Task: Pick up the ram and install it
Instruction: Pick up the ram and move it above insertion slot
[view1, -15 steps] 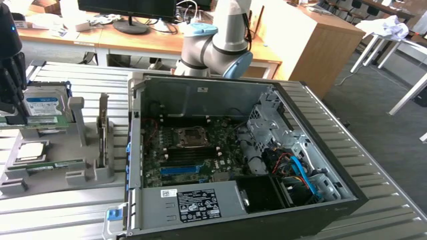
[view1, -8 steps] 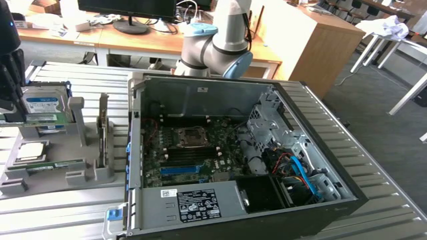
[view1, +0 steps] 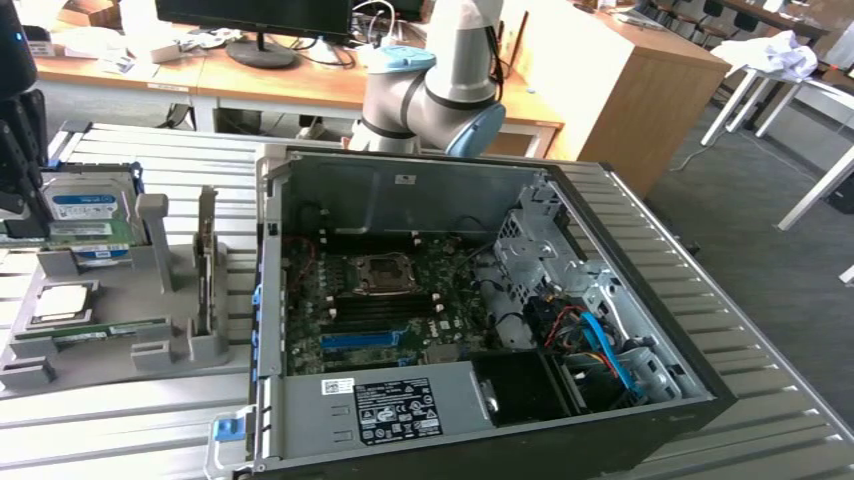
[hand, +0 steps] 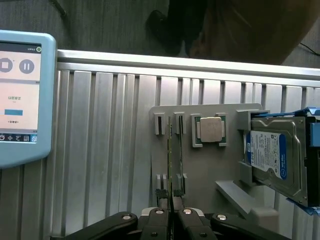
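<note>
While closed narrow, grips the ram (hand: 170, 150) at its near end with the gripper (hand: 170, 193); dark fingertips (hand: 162, 193) pressed against either face of the thin green stick, hardly any gap between them. Stands on its long edge, seen edge-on from the wrist view, held above the slots of a grey rack (hand: 200, 167). Just beside the ram, on the side toward the processor, what looks like a second stick (hand: 179, 150), also on edge, though hard to tell from shadow.

Further along the rack, a square silver processor (hand: 210, 130) lying flat in its own recess, apart from the sticks; past that, a hard drive (hand: 272, 155) with a blue label, propped upright at a tilt in the rack's end bracket. Beneath it all, a ribbed metal table (hand: 110, 150); at one edge of the table, a screen (hand: 20, 95) in a pale blue frame.

From the exterior view, the same rack at the exterior view's left, just beside an open computer case (view1: 400, 195) lying on its side; inside the case, a motherboard (view1: 400, 310) facing up; behind the case, the grey arm (view1: 454, 100) with its blue-capped joints.
</note>
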